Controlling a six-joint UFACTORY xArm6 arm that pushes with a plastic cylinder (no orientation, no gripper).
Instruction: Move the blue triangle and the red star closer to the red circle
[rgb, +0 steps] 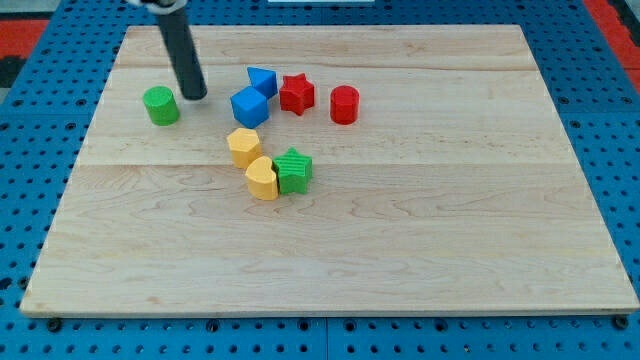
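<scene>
**Now: tip left of the blue pair**

My tip (196, 97) (a bare rod, nothing to clench) rests between the green wooden cylinder (160, 105) and blue wooden cube (249, 106). Beyond sit the blue wooden triangle (262, 80), the ridged red wooden star (296, 93), then the red wooden circle (344, 104), slightly apart.

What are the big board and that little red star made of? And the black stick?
The board looks like pale, unvarnished wood: grain lines and plank seams run across it. The red star could be painted wood or plastic; its colour is flat, even and matte, with no grain showing. The rod looks like dark plastic or rubber-coated metal, slightly glossy; my tip sits between the green cylinder and the blue blocks.
</scene>
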